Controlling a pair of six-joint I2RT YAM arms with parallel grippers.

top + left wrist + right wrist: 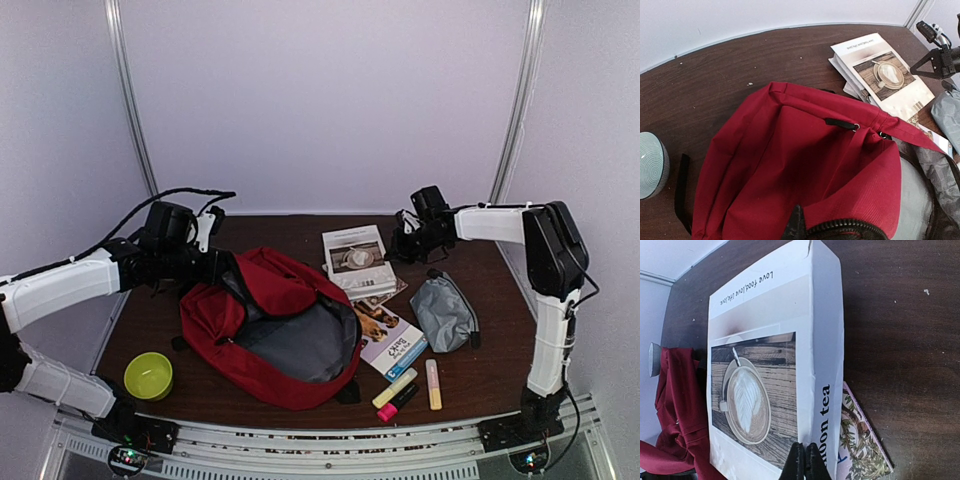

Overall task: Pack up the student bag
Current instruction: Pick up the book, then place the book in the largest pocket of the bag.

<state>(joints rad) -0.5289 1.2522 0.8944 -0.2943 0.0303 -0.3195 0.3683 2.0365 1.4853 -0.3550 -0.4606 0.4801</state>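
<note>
The student bag (270,320), a large red backpack, lies open at the table's middle with its grey lining (300,345) showing. My left gripper (224,267) is at its upper left rim, shut on the red fabric beside the black zip (850,229); only one dark fingertip (797,224) shows in the left wrist view. My right gripper (805,462) is shut, its tips pressed together at the right edge of a white book (760,365) with a coffee-cup cover. I cannot tell whether the cover is pinched between them.
A floral booklet (862,442) lies under the white book, and a blue-edged book (392,340) beside the bag. A grey zip pouch (443,312) and three highlighters (410,388) are at the right front, a green bowl (148,375) at the left front, and a round ribbed grey object (651,165) left of the bag.
</note>
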